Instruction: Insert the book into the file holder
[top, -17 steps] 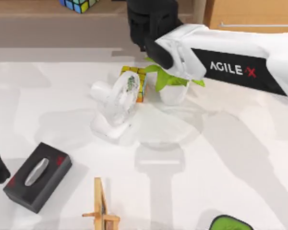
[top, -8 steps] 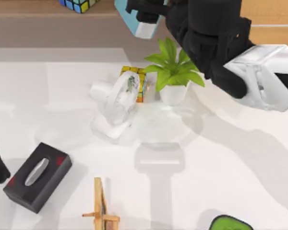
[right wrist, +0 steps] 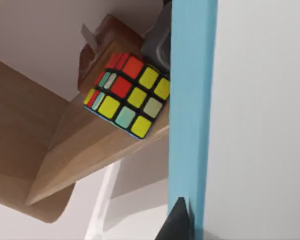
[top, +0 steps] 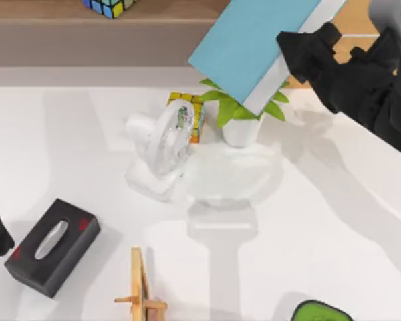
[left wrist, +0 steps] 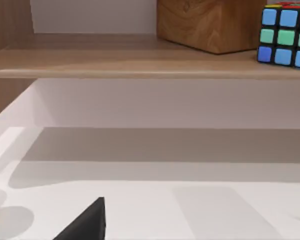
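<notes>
Right hand [top: 291, 57] holding book [top: 254, 40], now lifting it much higher, tilting over plant [top: 239, 110]. Round white object standing left of plant. Left arm parked, tabletop's left.

Bright, even overhead light washes the white table [top: 334, 254], where soft grey shadows spread, and every view stays sharp.

Simulated home desk: white table [top: 334, 254], wooden shelf [top: 47, 15] (puzzle cube [top: 107, 7] on it)
</notes>
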### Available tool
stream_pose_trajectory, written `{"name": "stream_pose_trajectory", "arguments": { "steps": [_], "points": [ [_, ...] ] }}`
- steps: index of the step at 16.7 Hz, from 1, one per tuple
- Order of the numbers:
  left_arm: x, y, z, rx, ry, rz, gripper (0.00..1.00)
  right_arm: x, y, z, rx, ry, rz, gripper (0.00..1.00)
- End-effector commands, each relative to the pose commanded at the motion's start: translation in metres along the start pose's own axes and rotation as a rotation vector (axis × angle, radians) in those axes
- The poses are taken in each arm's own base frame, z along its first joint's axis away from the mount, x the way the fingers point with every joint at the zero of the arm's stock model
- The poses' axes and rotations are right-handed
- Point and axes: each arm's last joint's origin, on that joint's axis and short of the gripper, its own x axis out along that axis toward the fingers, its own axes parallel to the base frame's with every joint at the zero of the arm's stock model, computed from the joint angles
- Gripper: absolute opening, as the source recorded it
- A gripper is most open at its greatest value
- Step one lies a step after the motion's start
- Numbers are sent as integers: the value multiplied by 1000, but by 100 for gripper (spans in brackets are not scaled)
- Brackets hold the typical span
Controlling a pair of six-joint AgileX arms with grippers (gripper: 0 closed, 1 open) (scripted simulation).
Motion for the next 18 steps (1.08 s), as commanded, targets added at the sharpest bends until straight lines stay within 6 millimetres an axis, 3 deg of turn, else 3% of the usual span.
{"name": "stream_pose_trajectory", "arguments": {
  "steps": [11, 15, 18],
  "points": [
    [0, 0, 0, 0, 0, 0, 100, -86, -176, 105, 617, -340, -273, 0],
    [0, 0, 0, 0, 0, 0, 100, -110, -224, 149, 723, -483, -288, 0],
    [0, 0, 0, 0, 0, 0, 100, -112, -251, 172, 754, -525, -274, 0]
  ]
}}
